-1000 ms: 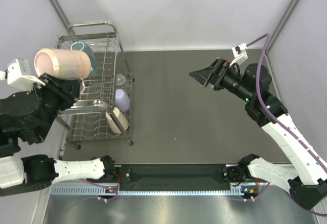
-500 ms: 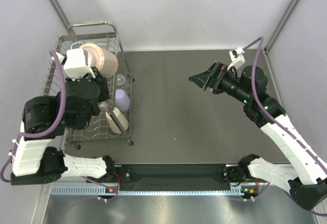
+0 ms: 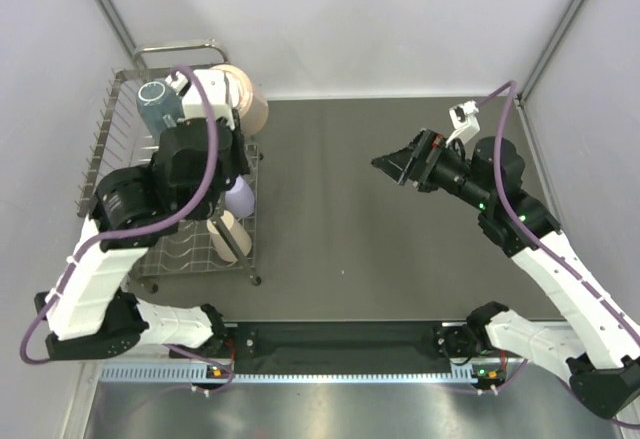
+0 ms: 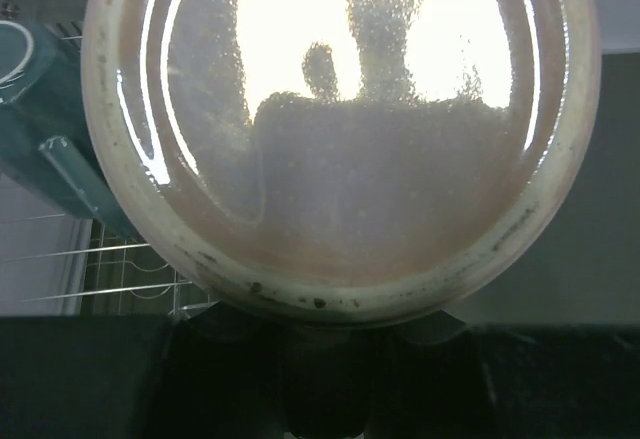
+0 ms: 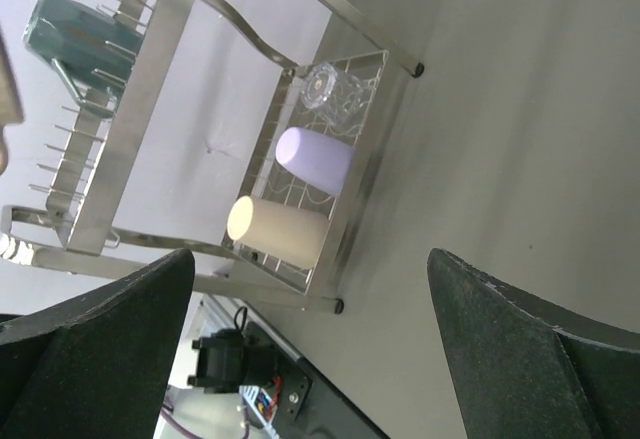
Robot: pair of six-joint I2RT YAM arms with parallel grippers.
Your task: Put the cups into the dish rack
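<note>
Left gripper (image 3: 225,107) is partly closed and clamped on a peach-pink cup (image 3: 250,99), holding it in the air over the dish rack's (image 3: 178,50) back right corner, near the teal mug (image 3: 155,104). Lavender tumbler (image 3: 240,197), beige tumbler (image 3: 230,234) and clear glass (image 5: 335,89) sit in the rack's right-hand section. Right gripper (image 3: 390,164) is wide open, empty, over the table (image 3: 330,219), well apart from the rack.

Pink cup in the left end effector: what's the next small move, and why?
Probably lower the pink cup leftward onto the dish rack, beside the teal mug. The left end effector holds it above the rack's back right edge, not yet resting on the wires.
</note>
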